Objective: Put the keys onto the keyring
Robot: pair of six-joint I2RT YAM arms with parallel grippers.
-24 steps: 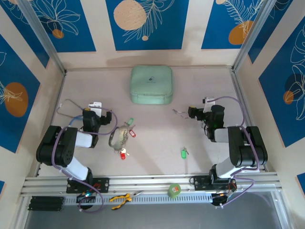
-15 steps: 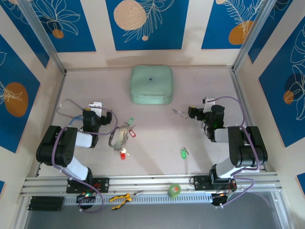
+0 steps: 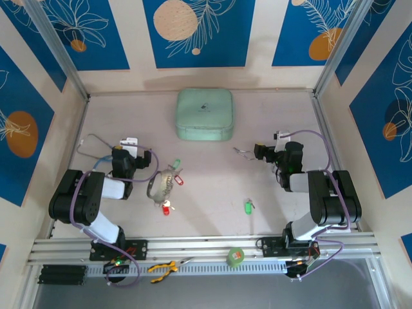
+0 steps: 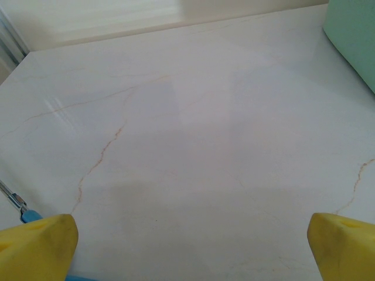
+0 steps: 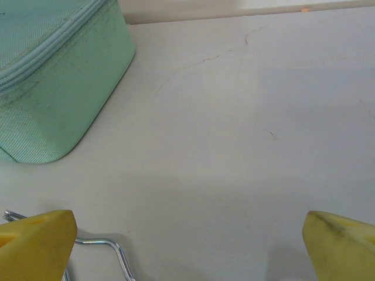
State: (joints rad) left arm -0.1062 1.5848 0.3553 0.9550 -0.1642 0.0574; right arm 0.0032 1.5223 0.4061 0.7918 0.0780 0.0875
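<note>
The keyring (image 3: 161, 186), a pale oval loop with small keys hanging on it, lies on the table left of centre. A green tag (image 3: 176, 163) and a red tag (image 3: 179, 181) sit at its right edge. A red-tagged key (image 3: 166, 207) lies loose just below it, and a green-tagged key (image 3: 247, 206) lies further right. My left gripper (image 3: 133, 154) (image 4: 188, 228) rests low to the left of the keyring, open, yellow fingertips (image 4: 41, 243) wide apart over bare table. On the right side my right gripper (image 3: 277, 150) (image 5: 188, 222) is also open and holds nothing.
A mint green zip case (image 3: 205, 114) (image 5: 53, 76) (image 4: 354, 41) sits at the back centre. A bent metal wire (image 3: 241, 151) (image 5: 108, 246) lies by the right gripper. A stethoscope loop (image 3: 96, 145) lies left of the left gripper. A green tape roll (image 3: 235, 257) and yellow pliers (image 3: 164, 267) rest on the front rail.
</note>
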